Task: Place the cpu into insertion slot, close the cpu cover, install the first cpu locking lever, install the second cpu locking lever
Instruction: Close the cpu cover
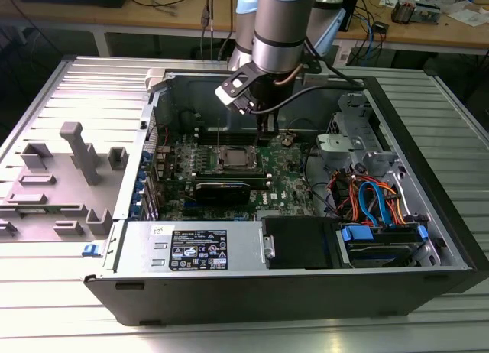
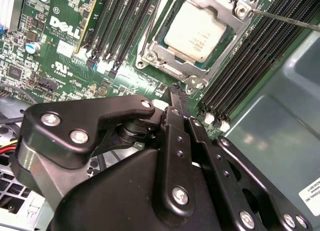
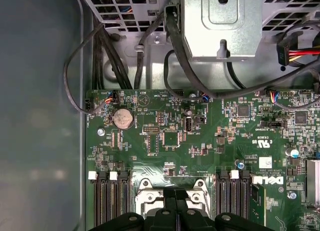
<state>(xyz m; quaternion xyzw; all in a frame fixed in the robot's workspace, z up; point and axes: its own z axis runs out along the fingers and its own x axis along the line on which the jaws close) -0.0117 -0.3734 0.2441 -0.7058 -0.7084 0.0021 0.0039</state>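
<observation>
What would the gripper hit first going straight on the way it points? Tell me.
Probably the edge of the metal cover; the gripper, jaws shut, points down right beside it. Depth is unclear: maybe the green board.

The silver-grey jointed arm (image 1: pixel 279 24) reaches steeply down; its black two-fingered end effector (image 2: pixel 175 91) points downward, fingers (image 2: pixel 172 123) pressed together.

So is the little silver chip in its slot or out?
In. The cpu sits flat inside the insertion slot, silver top facing up.
</observation>
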